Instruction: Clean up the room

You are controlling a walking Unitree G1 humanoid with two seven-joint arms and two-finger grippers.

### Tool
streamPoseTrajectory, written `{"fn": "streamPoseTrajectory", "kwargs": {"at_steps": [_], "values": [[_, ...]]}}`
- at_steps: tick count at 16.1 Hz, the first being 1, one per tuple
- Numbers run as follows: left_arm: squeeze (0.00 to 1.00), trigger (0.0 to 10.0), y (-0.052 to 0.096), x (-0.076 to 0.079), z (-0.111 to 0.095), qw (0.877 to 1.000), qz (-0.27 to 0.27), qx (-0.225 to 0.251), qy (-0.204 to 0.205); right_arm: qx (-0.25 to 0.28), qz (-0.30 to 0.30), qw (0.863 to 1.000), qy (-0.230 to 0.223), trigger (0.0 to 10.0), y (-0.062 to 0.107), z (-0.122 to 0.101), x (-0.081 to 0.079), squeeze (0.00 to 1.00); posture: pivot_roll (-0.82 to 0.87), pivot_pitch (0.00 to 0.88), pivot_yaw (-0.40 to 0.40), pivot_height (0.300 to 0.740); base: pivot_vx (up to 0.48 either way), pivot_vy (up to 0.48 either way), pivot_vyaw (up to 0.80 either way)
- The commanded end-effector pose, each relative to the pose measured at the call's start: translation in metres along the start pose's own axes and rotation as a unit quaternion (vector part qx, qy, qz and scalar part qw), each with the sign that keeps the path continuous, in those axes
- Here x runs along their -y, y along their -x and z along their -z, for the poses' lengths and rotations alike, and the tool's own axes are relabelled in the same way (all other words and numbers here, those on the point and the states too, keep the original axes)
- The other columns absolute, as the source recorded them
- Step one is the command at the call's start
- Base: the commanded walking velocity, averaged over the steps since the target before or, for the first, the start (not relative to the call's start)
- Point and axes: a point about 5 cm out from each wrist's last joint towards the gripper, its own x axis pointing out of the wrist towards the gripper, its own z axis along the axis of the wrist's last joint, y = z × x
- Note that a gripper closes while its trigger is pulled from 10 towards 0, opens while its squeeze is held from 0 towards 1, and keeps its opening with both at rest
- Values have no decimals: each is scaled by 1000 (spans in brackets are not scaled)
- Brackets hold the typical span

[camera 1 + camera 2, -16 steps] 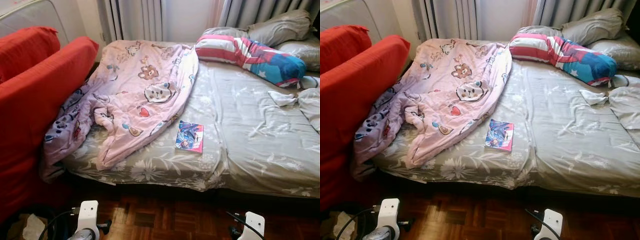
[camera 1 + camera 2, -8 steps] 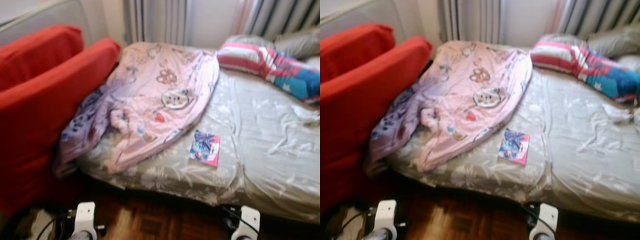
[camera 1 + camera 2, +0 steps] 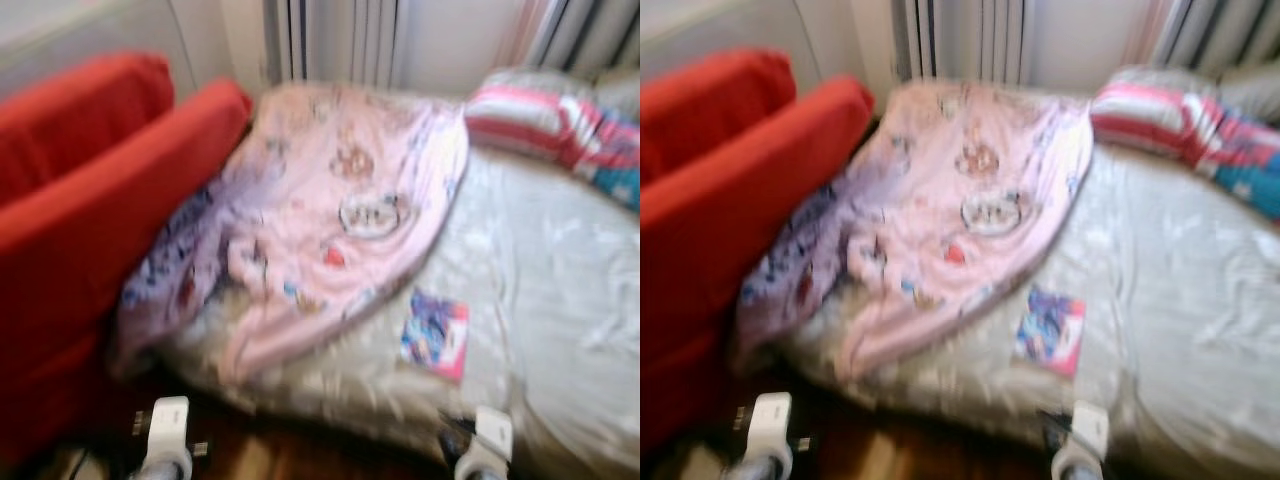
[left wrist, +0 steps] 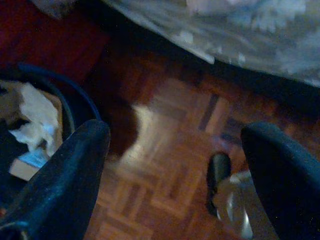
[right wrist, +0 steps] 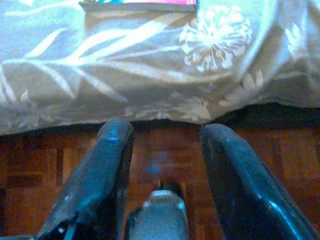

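Note:
A pink cartoon-print blanket (image 3: pixel 320 210) lies crumpled over the left half of the grey floral bed (image 3: pixel 560 300). A pink and blue book (image 3: pixel 435 335) rests flat near the bed's front edge, and a striped pink, white and blue pillow (image 3: pixel 540 120) lies at the head. My left gripper (image 4: pixel 175 135) hangs open over the parquet floor (image 4: pixel 170 165). My right gripper (image 5: pixel 166 131) is open too, low in front of the bed's edge, with the book's edge (image 5: pixel 140 5) just beyond it. Both eye views are blurred.
A red sofa (image 3: pixel 90 220) stands against the bed's left side. A dark bin (image 4: pixel 70 107) with crumpled white tissue (image 4: pixel 32 122) inside sits on the floor by my left arm (image 3: pixel 165 430). My right arm (image 3: pixel 490 440) is near the bed front. Curtains hang behind the bed.
The camera has moved closer and turned left, so the bed and book have slid right and grown larger. The picture has become blurred. Nothing on the bed has moved.

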Motion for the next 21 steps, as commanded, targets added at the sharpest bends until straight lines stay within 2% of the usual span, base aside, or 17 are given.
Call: {"fn": "streamPoseTrajectory", "kwargs": {"at_steps": [1, 5, 13, 16, 18, 19, 20, 21], "values": [[0, 10000, 0, 7, 4, 1000, 9, -10, 4, -6, 13, 1000, 0, 10000, 2, 4, 10, 0, 134, 40, 21, 705, 352, 0, 0], [0, 10000, 0, 7, 4, 1000, 9, -10, 1, -5, 17, 1000, -2, 10000, 2, 3, 11, 0, 132, 36, 23, 705, 340, 0, 0], [0, 10000, 0, 8, 3, 1000, 6, 6, 3, 8, 21, 1000, -1, 10000, 0, -6, 12, 0, 139, 14, 16, 705, 0, 0, 0], [0, 10000, 1, 8, 0, 1000, 1, 28, 12, 46, 24, 999, -17, 10000, -2, -22, 13, 0, 136, 4, 10, 705, 0, 0, 0], [0, 10000, 2, 9, -2, 999, 0, 50, 18, 79, 5, 997, 20, 10000, -4, -36, 9, 0, 130, 0, 6, 705, 0, 0, 0], [0, 10000, 3, -7, -38, 989, -17, 146, -7, 108, -4, 993, 41, 10000, -4, -48, 9, 0, 133, 2, -1, 705, 0, 0, 0], [0, 10000, 5, -8, -56, 981, -18, 193, -10, 136, 2, 990, 28, 10000, -3, -60, 12, 0, 134, 0, -6, 705, 0, 0, 0], [0, 10000, 6, -9, -63, 977, -17, 214, 1, 150, 1, 988, 26, 10000, -3, -65, 14, 0, 135, 0, -8, 705, 0, 0, 0]]}}
